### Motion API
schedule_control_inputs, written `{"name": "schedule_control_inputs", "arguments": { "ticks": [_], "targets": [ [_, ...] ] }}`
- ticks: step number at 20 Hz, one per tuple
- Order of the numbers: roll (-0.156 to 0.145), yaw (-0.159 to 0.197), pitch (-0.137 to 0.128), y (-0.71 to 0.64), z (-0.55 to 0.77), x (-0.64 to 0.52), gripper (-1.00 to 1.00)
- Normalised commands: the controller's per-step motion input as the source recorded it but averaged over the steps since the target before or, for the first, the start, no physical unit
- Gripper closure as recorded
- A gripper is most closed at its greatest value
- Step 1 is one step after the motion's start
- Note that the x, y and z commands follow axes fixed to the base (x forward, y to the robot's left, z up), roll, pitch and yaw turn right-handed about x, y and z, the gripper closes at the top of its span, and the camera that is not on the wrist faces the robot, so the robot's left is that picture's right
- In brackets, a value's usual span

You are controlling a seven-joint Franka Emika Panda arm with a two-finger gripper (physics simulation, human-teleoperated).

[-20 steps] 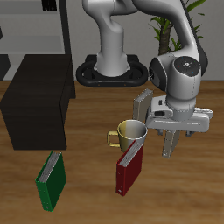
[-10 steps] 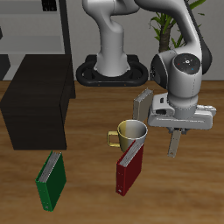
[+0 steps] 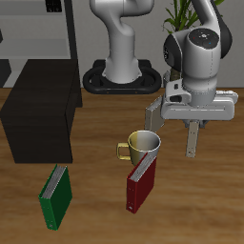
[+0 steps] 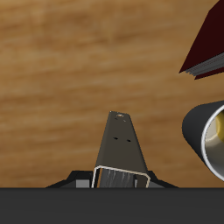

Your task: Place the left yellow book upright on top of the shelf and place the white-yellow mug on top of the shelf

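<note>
My gripper (image 3: pixel 192 127) hangs beside the white-yellow mug (image 3: pixel 143 145) and is shut on the left yellow book (image 3: pixel 191 145). The book is a thin tan-grey slab, held upright and edge-on, clear of the table. In the wrist view the book (image 4: pixel 118 149) tapers away from the camera over bare wood, with the mug's yellow inside (image 4: pixel 206 131) close by. The mug stands upright on the table with its handle towards the shelf (image 3: pixel 43 110). That shelf is a low black cabinet well away from the gripper, and its top is bare.
A dark red book (image 3: pixel 141 181) stands clear of the mug on the side towards the table's front edge. Just behind the mug stands a greyer book (image 3: pixel 153 109). A green book (image 3: pixel 55 195) lies in front of the shelf. A grey rack (image 3: pixel 38 29) is at the back.
The gripper has risen straight up by a small amount with the book in it. The mug and the other books have not moved.
</note>
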Motion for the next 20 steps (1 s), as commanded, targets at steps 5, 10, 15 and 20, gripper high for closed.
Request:
{"name": "schedule_control_inputs", "arguments": {
  "ticks": [5, 10, 15, 20],
  "targets": [
    [0.052, 0.066, -0.047, -0.27, 0.79, -0.28, 1.00],
    [0.027, -0.017, -0.071, -0.56, 0.81, -0.47, 1.00],
    [0.006, -0.024, -0.038, -0.44, 0.50, -0.33, 1.00],
    [-0.034, -0.004, -0.054, -0.61, 0.49, -0.33, 1.00]
  ]
}}
